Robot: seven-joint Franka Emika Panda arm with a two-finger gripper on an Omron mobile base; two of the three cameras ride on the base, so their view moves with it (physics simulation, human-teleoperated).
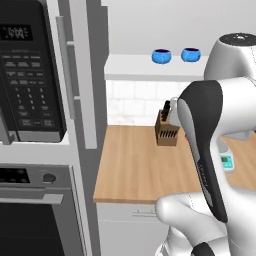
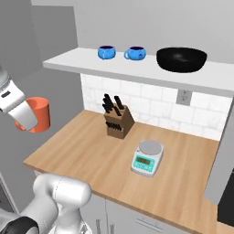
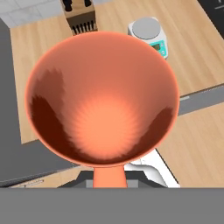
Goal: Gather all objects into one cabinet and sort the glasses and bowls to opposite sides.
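Note:
A salmon-orange cup [image 2: 39, 114], the glass, hangs in the air left of the wooden counter, and my gripper [image 2: 26, 118] is shut on its side. In the hand view I look straight into the cup [image 3: 103, 98], which hides my fingertips. Two small bright-blue mugs [image 2: 106, 52] [image 2: 135, 53] stand side by side on the white floor of the cabinet [image 2: 68, 61], up and to the right of the cup. In the left base view the mugs [image 1: 161, 56] [image 1: 190, 54] sit at the top, behind my arm.
A big black bowl [image 2: 181, 59] stands right of the blue mugs. On the wooden counter [image 2: 82, 151] are a knife block [image 2: 116, 121] and a kitchen scale [image 2: 147, 157]. A microwave [image 1: 27, 75] and an oven [image 1: 35, 210] stand at the left.

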